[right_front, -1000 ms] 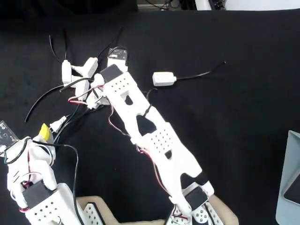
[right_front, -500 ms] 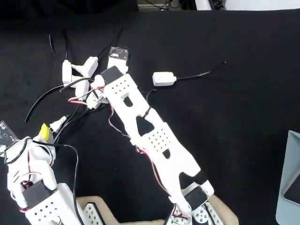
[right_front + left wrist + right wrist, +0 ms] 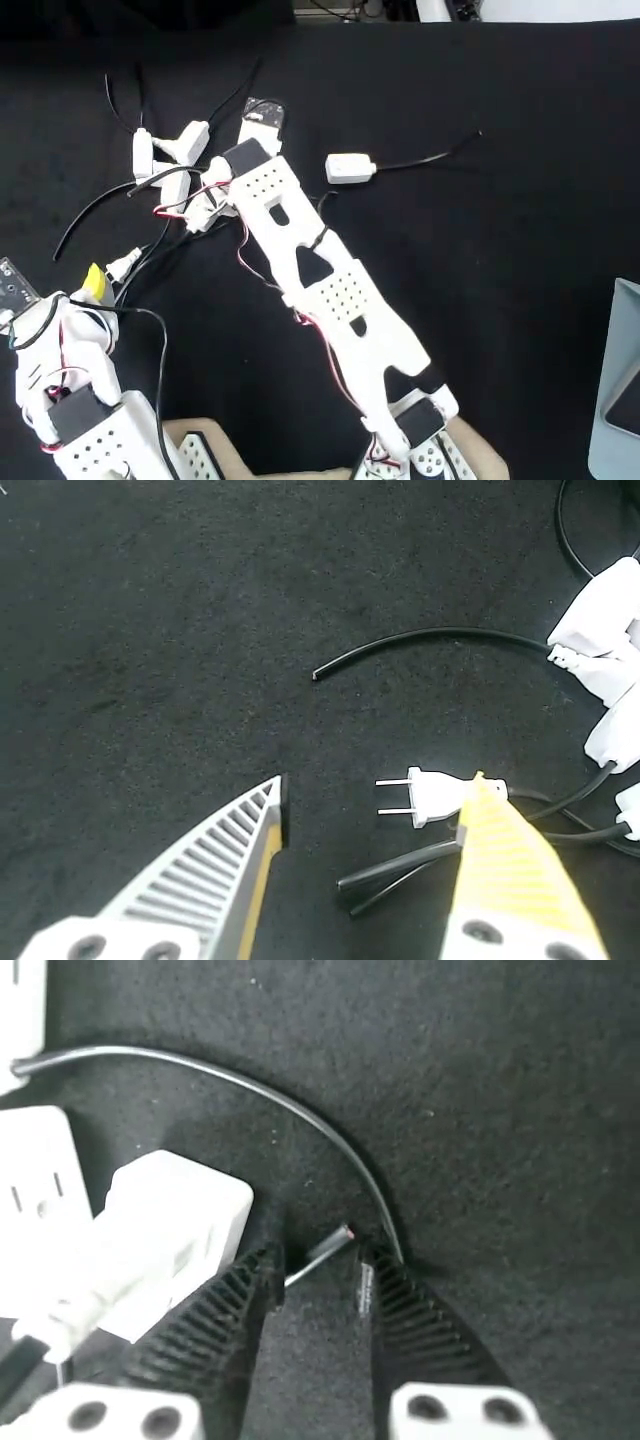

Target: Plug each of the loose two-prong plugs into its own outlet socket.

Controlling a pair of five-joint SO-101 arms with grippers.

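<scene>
A white two-prong plug [image 3: 425, 795] lies flat on the black cloth, prongs free, just off the yellow finger of my open left gripper [image 3: 378, 782]. My left gripper [image 3: 98, 282] is raised at the table's left. The right arm [image 3: 300, 245] stretches to the cluster of white outlet blocks [image 3: 190, 145]. There my right gripper [image 3: 318, 1260] is narrowly open, with a thin black cord's cut end [image 3: 335, 1242] between its black fingertips. A white block [image 3: 170, 1235] and a slotted outlet [image 3: 35, 1190] lie beside it. Another white outlet block lies apart, its cord trailing right.
Black cords [image 3: 100, 205] loop around the cluster and toward the left arm. A loose cord end [image 3: 316, 674] lies ahead of the left gripper. A grey bin [image 3: 618, 400] stands at the right edge. The cloth's right half is open room.
The right arm's wrist has shifted slightly to the right over the outlet cluster. The left arm has kept still.
</scene>
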